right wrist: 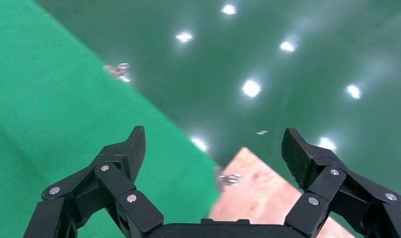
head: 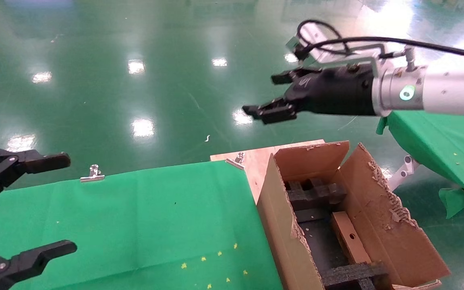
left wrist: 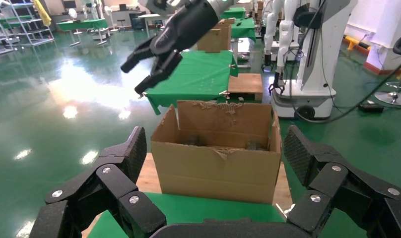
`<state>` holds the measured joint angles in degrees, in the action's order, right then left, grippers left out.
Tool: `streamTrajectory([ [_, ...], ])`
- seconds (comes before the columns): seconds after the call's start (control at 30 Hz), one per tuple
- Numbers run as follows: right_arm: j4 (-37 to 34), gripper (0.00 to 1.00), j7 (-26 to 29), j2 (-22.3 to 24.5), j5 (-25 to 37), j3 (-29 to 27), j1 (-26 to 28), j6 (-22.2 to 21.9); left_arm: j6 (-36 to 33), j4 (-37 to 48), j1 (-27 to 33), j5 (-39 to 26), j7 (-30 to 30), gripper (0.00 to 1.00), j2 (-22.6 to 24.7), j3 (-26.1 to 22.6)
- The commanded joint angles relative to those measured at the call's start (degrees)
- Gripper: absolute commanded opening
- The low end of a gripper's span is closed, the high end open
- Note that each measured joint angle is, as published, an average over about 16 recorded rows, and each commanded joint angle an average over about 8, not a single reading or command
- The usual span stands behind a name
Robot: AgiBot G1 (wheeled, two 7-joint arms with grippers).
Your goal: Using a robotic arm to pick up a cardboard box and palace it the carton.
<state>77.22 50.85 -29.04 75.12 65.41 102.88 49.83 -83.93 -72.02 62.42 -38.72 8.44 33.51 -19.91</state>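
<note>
The small flat brown cardboard box (head: 349,237) lies inside the large ragged-flapped corrugated carton (head: 393,225). The right gripper (head: 270,94) hangs above, fingers apart, empty. The left gripper (head: 34,209), spread wide, idles over the green-clothed worktop (head: 135,225). Placement appears complete.

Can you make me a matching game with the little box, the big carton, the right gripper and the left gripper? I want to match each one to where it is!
1. cardboard box
2. carton
3. right gripper
4. left gripper

a. open, up in the air above the carton
b. open, over the green cloth
c. lying inside the carton
d. standing beside the green cloth, flaps open

Pairs: 1-c, 2-d, 3-a, 4-b
</note>
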Motion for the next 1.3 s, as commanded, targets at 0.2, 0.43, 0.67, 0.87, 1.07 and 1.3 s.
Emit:
streamTrajectory([
  [0.2,-0.5,1.0,-6.0,-0.9,-5.0,-7.4,-6.2,5.4,0.0,0.0,0.0,0.0,0.0,1.0,0.0,0.0],
  [0.43,-1.1,1.0,-12.0,-1.8,-9.9,-14.8,-12.4,10.7,0.0,0.0,0.0,0.0,0.0,1.0,0.0,0.0],
  [0.67,-1.6,1.0,-18.0,-2.7,-14.9,-22.2,-18.5,16.1,0.0,0.0,0.0,0.0,0.0,1.0,0.0,0.0],
  [0.87,-2.1,1.0,-23.1,-3.4,-19.2,-28.5,-23.8,20.7,0.0,0.0,0.0,0.0,0.0,1.0,0.0,0.0],
  [1.07,-2.6,1.0,-28.3,-4.2,-23.5,-34.8,-29.1,25.3,0.0,0.0,0.0,0.0,0.0,1.0,0.0,0.0],
  [1.3,-3.1,1.0,-34.3,-5.1,-28.4,-42.2,-35.3,30.6,0.0,0.0,0.0,0.0,0.0,1.0,0.0,0.0],
])
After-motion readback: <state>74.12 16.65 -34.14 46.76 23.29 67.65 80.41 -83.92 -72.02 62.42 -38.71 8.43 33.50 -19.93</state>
